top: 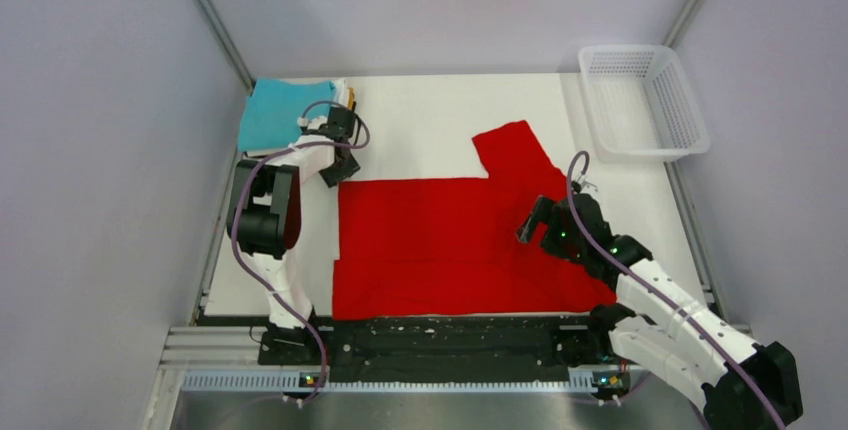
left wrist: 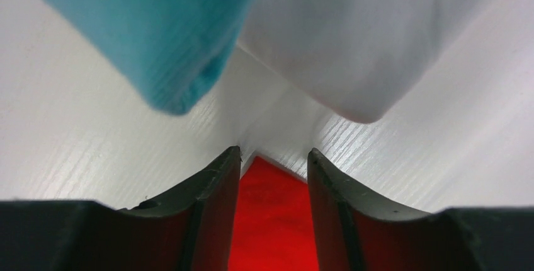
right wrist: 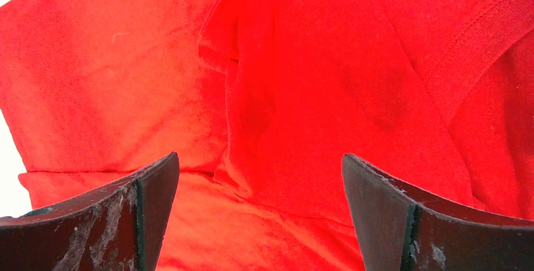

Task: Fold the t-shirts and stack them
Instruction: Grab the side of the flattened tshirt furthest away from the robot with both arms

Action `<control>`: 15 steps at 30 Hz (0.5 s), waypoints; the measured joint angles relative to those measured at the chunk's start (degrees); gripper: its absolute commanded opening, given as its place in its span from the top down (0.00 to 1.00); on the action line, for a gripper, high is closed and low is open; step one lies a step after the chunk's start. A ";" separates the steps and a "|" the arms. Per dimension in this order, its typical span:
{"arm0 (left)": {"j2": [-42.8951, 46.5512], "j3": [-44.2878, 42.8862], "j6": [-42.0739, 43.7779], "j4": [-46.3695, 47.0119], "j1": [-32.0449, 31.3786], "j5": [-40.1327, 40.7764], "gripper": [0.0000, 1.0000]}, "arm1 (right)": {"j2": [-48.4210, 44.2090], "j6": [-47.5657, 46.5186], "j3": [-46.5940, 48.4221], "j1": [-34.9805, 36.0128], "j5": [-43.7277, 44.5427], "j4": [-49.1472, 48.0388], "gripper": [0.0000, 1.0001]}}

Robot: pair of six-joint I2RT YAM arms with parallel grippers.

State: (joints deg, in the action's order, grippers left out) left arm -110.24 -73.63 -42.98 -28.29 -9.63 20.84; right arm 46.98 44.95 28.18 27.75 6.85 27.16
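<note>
The red t-shirt (top: 450,240) lies spread flat mid-table, one sleeve (top: 512,150) pointing to the far side. My left gripper (top: 338,168) is at its far-left corner, jaws partly open. In the left wrist view that red corner (left wrist: 271,220) lies between the fingers of the left gripper (left wrist: 274,154). My right gripper (top: 530,222) hovers wide open over the shirt's right part, and creased red cloth (right wrist: 283,63) fills the right wrist view behind the right gripper (right wrist: 260,164). A folded stack with the teal shirt (top: 280,112) on top sits far left. The teal shirt (left wrist: 157,25) and a white shirt (left wrist: 352,38) show in the left wrist view.
A white mesh basket (top: 645,100) stands at the far right corner. The white table board (top: 420,115) shows beyond the red shirt. Metal frame posts and grey walls close in both sides. A black rail (top: 440,335) runs along the near edge.
</note>
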 measured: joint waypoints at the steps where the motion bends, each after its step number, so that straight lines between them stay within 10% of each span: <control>1: -0.24 -0.39 -0.07 -0.44 0.07 0.00 0.54 | 0.00 -0.07 0.00 0.00 0.17 -0.04 0.01; 15: 0.09 -0.72 -2.14 -4.83 0.02 -0.46 0.67 | 4.04 -3.06 0.15 0.00 2.38 -1.29 0.01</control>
State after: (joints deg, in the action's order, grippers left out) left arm -110.15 -74.35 -45.12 -33.12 -9.61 20.38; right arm 51.03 41.89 28.34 27.75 9.23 25.87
